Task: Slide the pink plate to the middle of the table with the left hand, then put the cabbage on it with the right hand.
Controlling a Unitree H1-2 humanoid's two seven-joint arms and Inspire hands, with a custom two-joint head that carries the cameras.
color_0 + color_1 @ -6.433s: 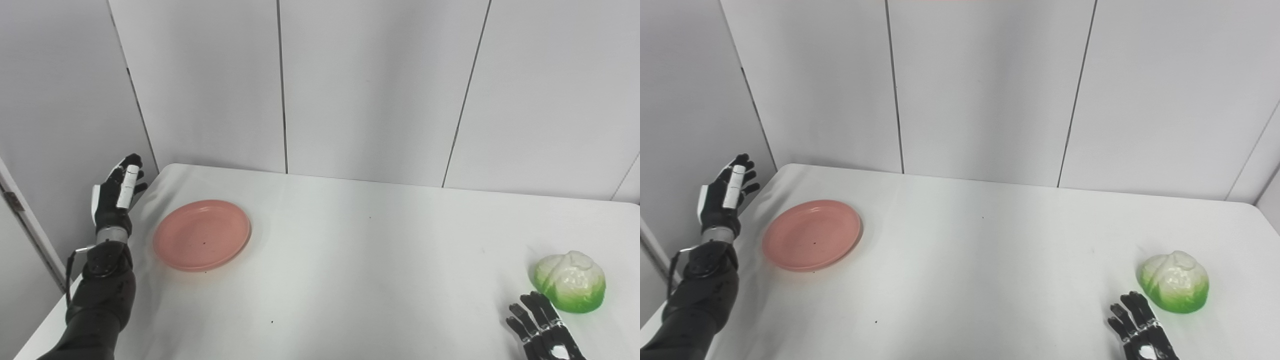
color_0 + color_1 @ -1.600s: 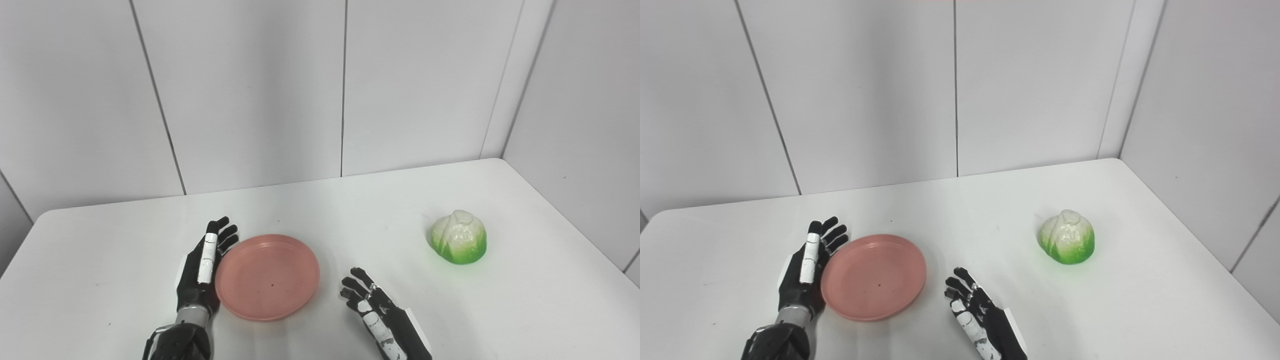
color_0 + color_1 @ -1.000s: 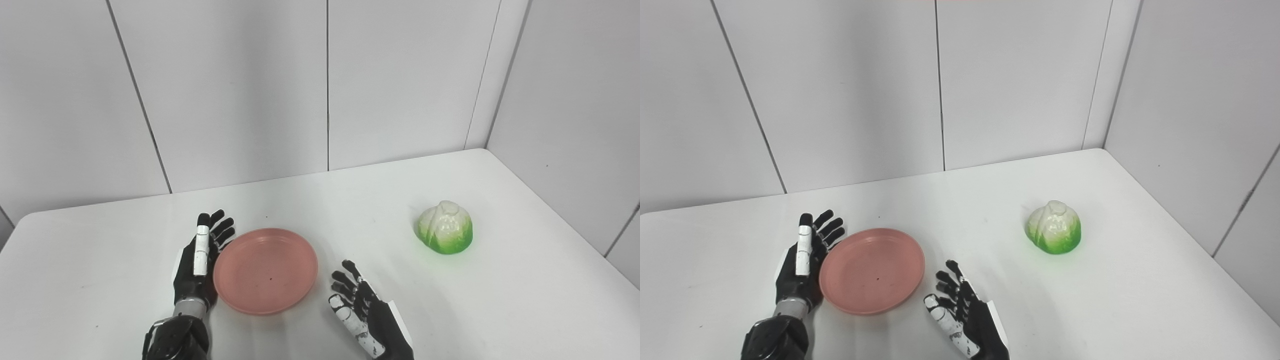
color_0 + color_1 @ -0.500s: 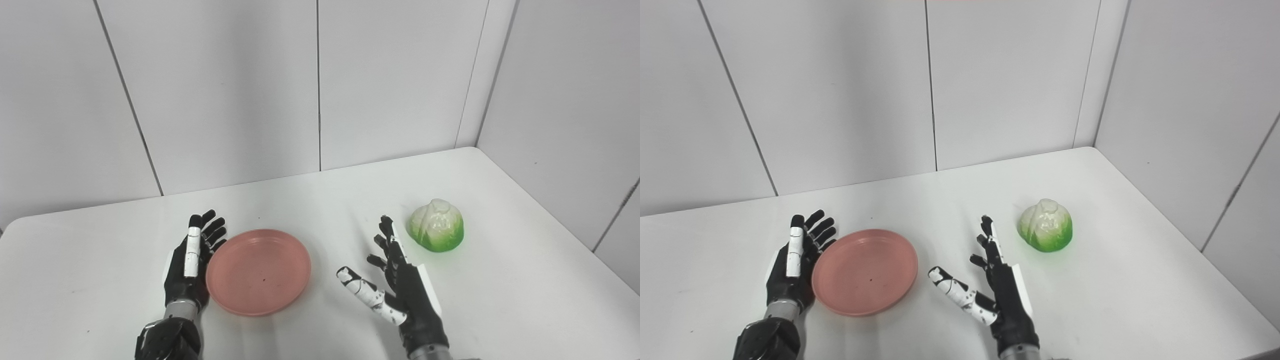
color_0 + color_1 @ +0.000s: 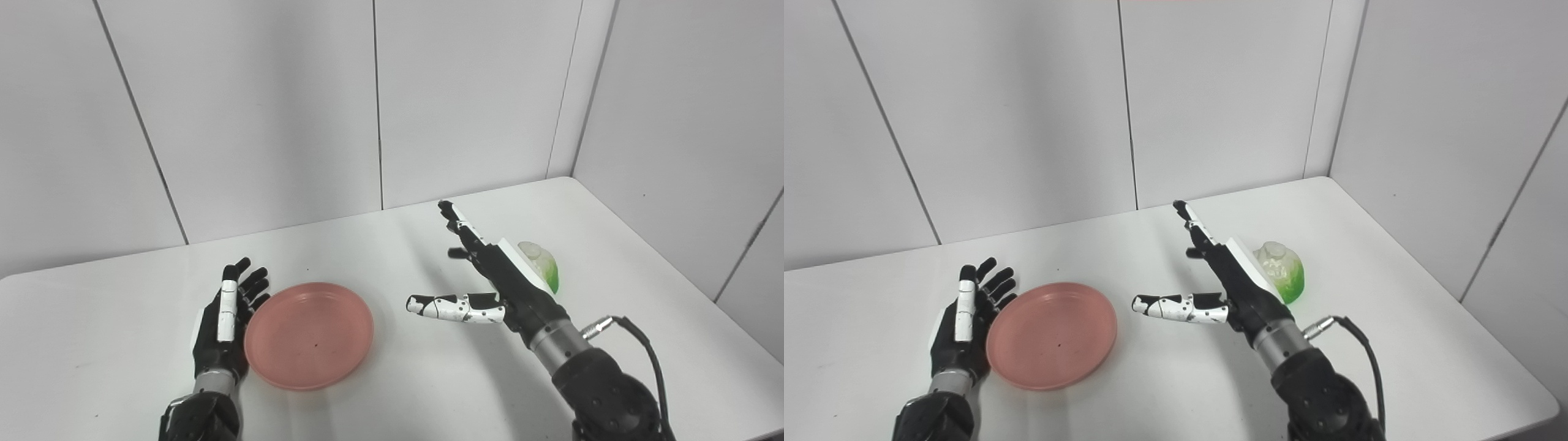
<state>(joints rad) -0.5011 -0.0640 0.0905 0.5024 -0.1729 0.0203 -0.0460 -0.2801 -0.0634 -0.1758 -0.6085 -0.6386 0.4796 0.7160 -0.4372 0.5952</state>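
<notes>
1. While the pink plate (image 5: 309, 334) lies on the worktop (image 5: 392, 245), we see the left robot hand (image 5: 224, 320) spread flat, empty, against its left rim.
2. We see the right robot hand (image 5: 1216, 285) splayed, empty, raised just left of the cabbage (image 5: 1283, 270).

Bright, even overhead light, soft faint shadows on the white table (image 5: 429, 380), sharp focus, no glare.

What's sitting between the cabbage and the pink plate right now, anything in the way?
Only the robot's own right hand, open and raised beside the cabbage. The bare white table between the cabbage and the pink plate holds no other visible object.
</notes>
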